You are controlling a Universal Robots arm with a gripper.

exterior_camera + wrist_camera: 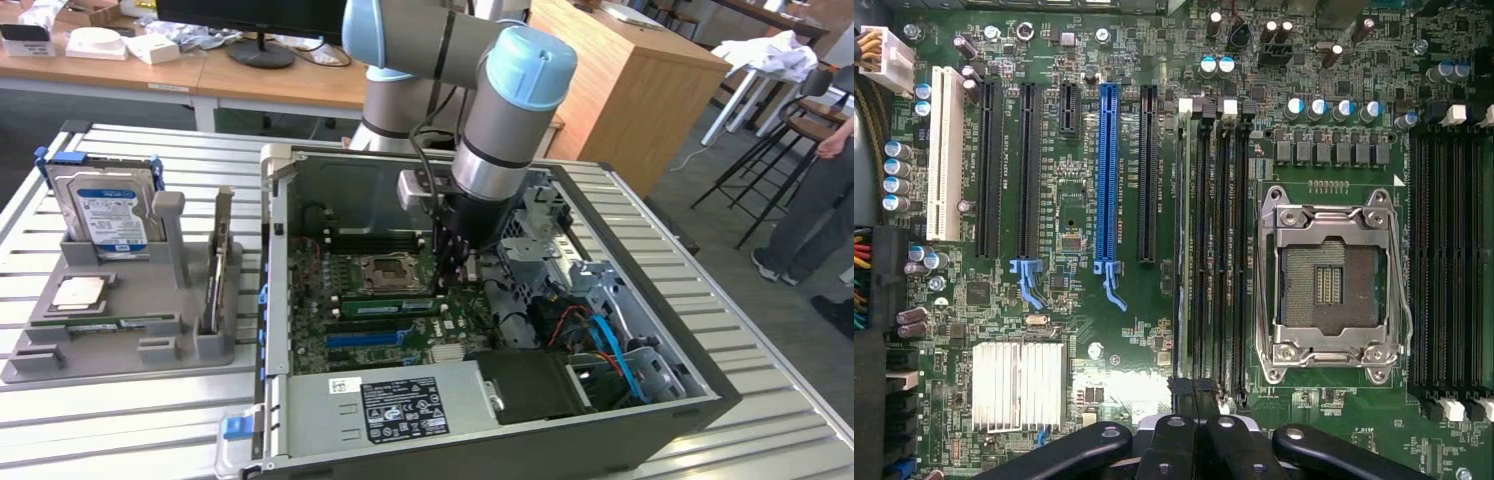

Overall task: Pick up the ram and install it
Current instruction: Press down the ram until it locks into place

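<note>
We see the arm [501,110] reaching down into the open computer case [667,400], which lies on a slatted metal table [120,420]. The gripper [451,262] hangs over the motherboard [350,335], just beside the empty processor socket [384,272] on the exterior view's right.

In the wrist view the gripper [1196,415] is closed, its dark fingers [1176,440] pressed together above a bank of black memory slots [1214,240]. A thin strip stands on edge along the first slot of this bank, but we cannot tell whether it is the ram. The fingers appear to hold nothing that we can make out. The socket [1329,280] sits next to these slots, and a second bank of slots [1449,260] lies on its other side.

On the exterior view's left a grey holder [107,340] stands on the table. It carries a hard drive [110,215], a square silver chip [80,292] and a thin board [216,265] upright in a groove.
</note>
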